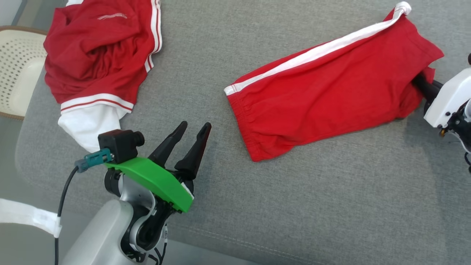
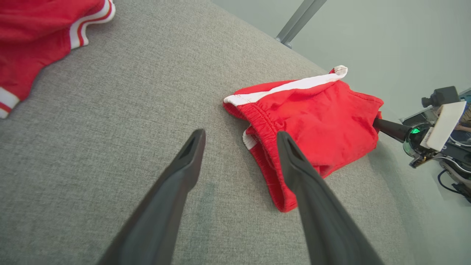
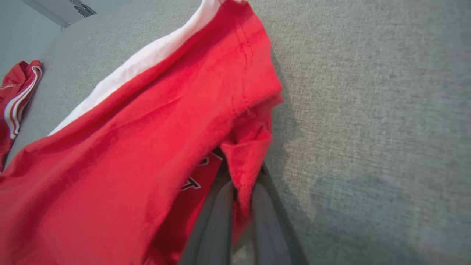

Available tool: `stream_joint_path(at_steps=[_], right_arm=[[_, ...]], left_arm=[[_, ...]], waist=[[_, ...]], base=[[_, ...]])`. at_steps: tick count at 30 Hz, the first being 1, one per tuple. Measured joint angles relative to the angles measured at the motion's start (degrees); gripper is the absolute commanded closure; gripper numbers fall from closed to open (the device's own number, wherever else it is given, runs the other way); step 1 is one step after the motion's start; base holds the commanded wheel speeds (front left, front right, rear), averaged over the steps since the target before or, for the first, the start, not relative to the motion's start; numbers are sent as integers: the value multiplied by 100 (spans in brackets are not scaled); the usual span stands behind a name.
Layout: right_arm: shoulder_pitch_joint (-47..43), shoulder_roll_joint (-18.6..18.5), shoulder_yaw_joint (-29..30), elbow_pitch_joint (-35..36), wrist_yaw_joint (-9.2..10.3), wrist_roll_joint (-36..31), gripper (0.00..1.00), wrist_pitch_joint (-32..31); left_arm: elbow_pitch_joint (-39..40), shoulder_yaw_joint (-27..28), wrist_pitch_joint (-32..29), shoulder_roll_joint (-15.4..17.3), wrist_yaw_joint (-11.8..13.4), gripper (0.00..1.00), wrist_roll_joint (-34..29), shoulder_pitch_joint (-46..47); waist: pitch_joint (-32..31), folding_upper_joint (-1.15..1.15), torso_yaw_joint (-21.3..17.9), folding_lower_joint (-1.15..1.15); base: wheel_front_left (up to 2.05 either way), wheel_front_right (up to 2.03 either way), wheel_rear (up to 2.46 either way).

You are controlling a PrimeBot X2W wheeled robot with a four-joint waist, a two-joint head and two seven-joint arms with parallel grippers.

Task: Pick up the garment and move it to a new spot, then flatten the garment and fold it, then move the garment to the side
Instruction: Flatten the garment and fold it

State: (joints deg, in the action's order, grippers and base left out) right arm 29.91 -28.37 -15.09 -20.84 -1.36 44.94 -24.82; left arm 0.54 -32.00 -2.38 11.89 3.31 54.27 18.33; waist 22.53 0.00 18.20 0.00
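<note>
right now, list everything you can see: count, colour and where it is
red shorts: one, red with a white side stripe, lying right of centre on the grey surface
red and white top: one, red with white stripes and a white sleeve, crumpled at the far left of the surface
grey surface: one, grey woven fabric, under both garments
chair: one, cream and perforated, beyond the surface's left edge
white strap: one, white, lower left, off the surface
left tool: one, dark fingers on a green mount, open, above bare fabric left of the shorts
right tool: one, dark fingers on a white body, shut on the right-hand edge of the shorts
</note>
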Motion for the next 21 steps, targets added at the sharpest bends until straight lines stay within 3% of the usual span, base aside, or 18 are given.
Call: stream_joint_path(at_steps=[10, 21], right_arm=[[-870, 479, 107, 274, -110, 154, 100, 760], [-1978, 1181, -53, 469, -163, 256, 100, 1556]], left_arm=[[-77, 98, 299, 342, 36, 0, -246, -237], [-203, 348, 703, 589, 101, 0, -307, -891]], waist=[[-283, 0, -330, 0], [-746, 0, -950, 0]], base=[[0, 0, 0], [0, 0, 0]])
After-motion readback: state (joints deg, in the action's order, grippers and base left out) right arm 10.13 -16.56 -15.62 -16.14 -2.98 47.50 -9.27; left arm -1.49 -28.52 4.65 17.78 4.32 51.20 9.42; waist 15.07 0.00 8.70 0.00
